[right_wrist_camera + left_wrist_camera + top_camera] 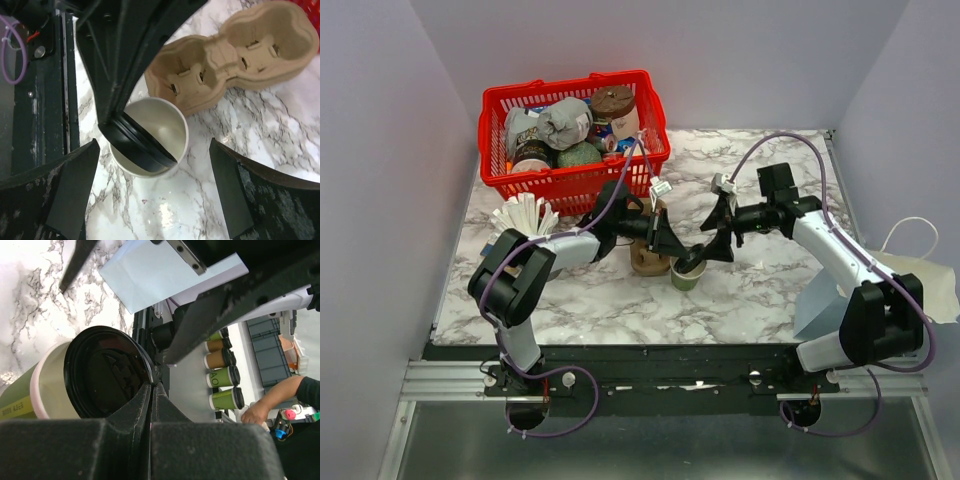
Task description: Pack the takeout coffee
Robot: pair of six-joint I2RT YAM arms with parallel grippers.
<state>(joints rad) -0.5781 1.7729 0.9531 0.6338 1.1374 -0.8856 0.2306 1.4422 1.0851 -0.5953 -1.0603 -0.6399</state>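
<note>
the green paper cup is stood upright on the marbled worktop, just beside the brown cardboard carrier, its cream inside seen from above. the black lid is held tilted across the cup's mouth, not seated flat. the left arm is stretched from its base across to the middle, and the left gripper is pointed at the cup; its jaws are drawn nearly together, pinched on the lid's rim. the right arm is bent in from the right, the right gripper set low at the cup; its jaws are spread wide, the cup beyond their tips and touched by neither. a yellow label on the cup's side carries writing (too blurred to be read).
</note>
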